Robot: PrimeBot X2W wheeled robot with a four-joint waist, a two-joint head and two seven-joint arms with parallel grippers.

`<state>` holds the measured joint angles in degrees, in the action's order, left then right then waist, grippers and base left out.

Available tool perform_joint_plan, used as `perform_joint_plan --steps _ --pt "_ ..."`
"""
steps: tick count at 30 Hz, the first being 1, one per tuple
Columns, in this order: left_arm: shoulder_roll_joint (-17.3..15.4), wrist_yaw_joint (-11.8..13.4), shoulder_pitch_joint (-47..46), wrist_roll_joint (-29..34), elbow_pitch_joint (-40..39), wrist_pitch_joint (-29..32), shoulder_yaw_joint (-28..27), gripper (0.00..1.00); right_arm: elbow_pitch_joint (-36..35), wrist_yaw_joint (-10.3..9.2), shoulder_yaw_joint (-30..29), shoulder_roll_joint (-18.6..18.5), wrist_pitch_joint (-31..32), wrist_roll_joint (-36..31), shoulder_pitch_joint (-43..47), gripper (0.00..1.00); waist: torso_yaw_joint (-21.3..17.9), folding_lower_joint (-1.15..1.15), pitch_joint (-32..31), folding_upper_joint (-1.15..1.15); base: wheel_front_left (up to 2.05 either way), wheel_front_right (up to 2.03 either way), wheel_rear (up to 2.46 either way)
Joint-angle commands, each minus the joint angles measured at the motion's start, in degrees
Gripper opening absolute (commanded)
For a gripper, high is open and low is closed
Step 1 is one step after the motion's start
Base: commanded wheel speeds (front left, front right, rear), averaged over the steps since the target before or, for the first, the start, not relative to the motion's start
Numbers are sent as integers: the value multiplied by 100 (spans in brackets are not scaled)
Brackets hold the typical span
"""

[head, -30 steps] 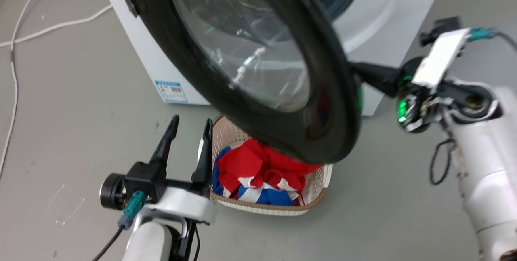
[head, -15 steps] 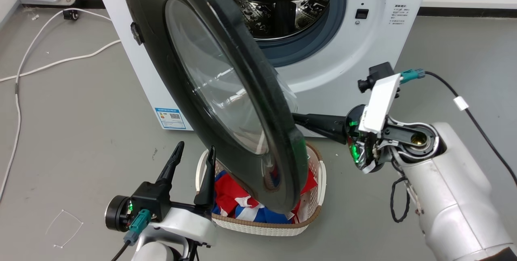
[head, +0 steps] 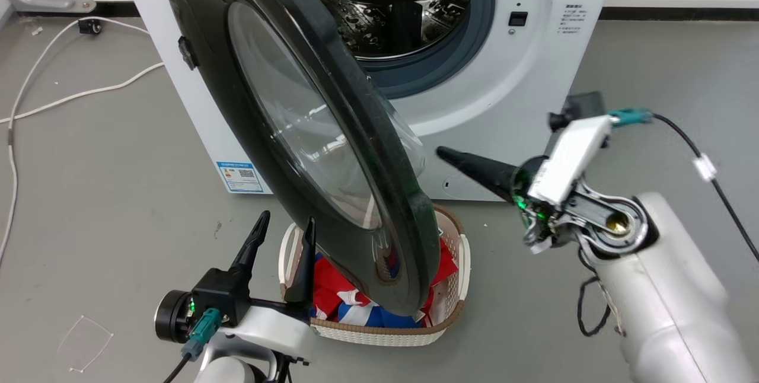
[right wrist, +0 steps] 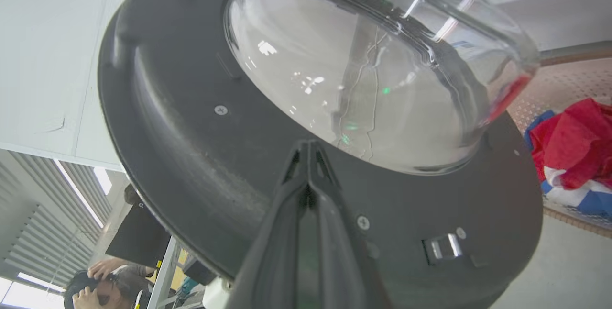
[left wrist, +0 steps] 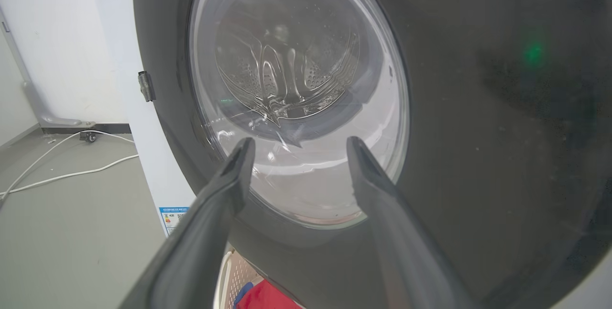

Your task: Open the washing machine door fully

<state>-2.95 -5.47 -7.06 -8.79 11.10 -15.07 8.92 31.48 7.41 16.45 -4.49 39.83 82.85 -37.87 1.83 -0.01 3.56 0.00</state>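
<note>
Overhanging the basket, washing machine door stands ajar.

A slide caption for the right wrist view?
Right gripper, jaws shut, aimed at the glossy black round washing machine door.

Head high, downward; wrists close, opposite sides of washing machine door.

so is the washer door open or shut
Open: the washing machine door stands swung outward, steel drum and grey gasket exposed behind it.
</note>
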Motion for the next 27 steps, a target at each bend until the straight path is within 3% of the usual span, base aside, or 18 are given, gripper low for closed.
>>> perform_joint_plan --steps 1,14,16,17,18,22,24,27 --pt "11 40 43 -19 19 -15 -2 100 -119 15 -164 -60 -272 37 294 0 -41 1 -3 0 0 0 0" --pt "10 105 104 -63 147 -15 -131 100 -1063 15 -1225 -515 -1985 -116 1613 2 -254 1 -117 0 0 0 0" --pt "10 114 119 -77 166 -16 -155 100 -1306 15 -1362 -552 -2371 -258 1862 47 -270 1 -142 0 0 0 0" --pt "10 133 126 -88 174 -15 -172 100 -1408 15 -1423 -531 -2546 -307 1973 87 -277 1 -154 0 0 0 0" --pt "11 139 143 -97 189 -16 -181 100 -1504 15 -1469 -542 -2734 -433 2093 100 -275 1 -169 0 0 0 0" --pt "9 154 157 -76 209 -15 -209 100 -1775 15 -1610 -577 -3460 -1038 2437 100 -262 1 -187 0 0 0 0" --pt "11 160 181 -59 213 -15 -220 100 -1871 15 -1564 -790 -3907 -1827 2572 100 -265 1 -207 0 0 0 0" --pt "8 159 187 -44 210 -15 -220 100 -1975 15 -1635 -784 -4387 -2828 2715 100 -270 1 -208 0 0 0 0"
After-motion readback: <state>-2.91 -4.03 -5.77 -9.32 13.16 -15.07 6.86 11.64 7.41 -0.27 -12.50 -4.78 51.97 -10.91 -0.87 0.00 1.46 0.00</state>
